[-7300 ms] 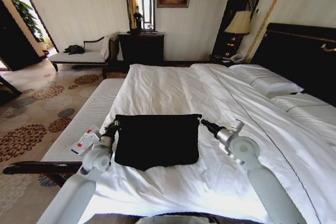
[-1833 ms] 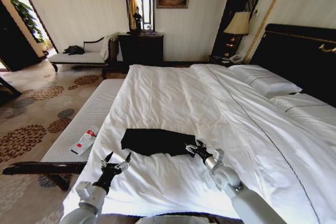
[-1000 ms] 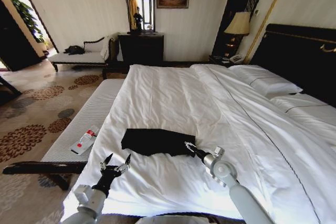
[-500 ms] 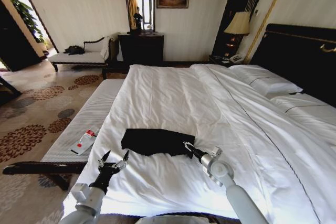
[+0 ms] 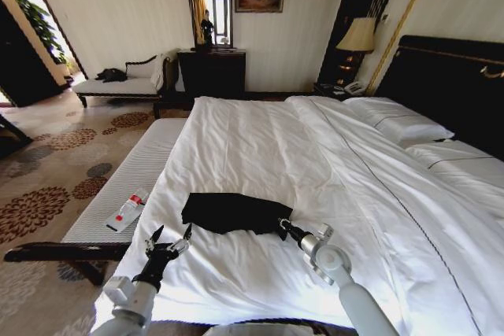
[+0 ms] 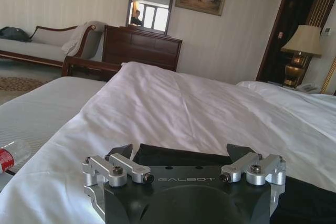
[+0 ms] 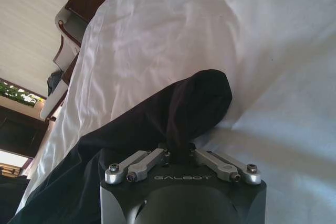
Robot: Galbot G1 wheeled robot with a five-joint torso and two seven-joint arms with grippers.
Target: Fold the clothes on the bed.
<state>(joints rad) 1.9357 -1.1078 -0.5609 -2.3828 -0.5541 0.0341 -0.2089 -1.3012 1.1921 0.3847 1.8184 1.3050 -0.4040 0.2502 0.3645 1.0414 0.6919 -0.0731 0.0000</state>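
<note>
The clothes (image 5: 231, 212) are a black garment folded into a flat band on the white bed (image 5: 260, 135), near its foot. My right gripper (image 5: 283, 227) is at the band's near right corner and is shut on a pinch of the black cloth. The right wrist view shows the clothes (image 7: 173, 106) bunched up between my closed right gripper (image 7: 177, 153). My left gripper (image 5: 168, 234) stands open over the duvet, a little short of the band's left end and apart from it. In the left wrist view the left gripper (image 6: 179, 151) is spread wide with the clothes (image 6: 178, 158) just beyond.
A pale striped bench (image 5: 138, 175) runs along the bed's left side with a plastic bottle (image 5: 127, 211) on it. Pillows (image 5: 398, 125) and the dark headboard (image 5: 449, 88) are at the far right. A dresser (image 5: 211, 72) stands by the back wall.
The right gripper has closed on the garment's near right corner and drawn back slightly toward me. The left gripper stays open and has barely shifted. Much earlier both grippers held the garment spread wider.
</note>
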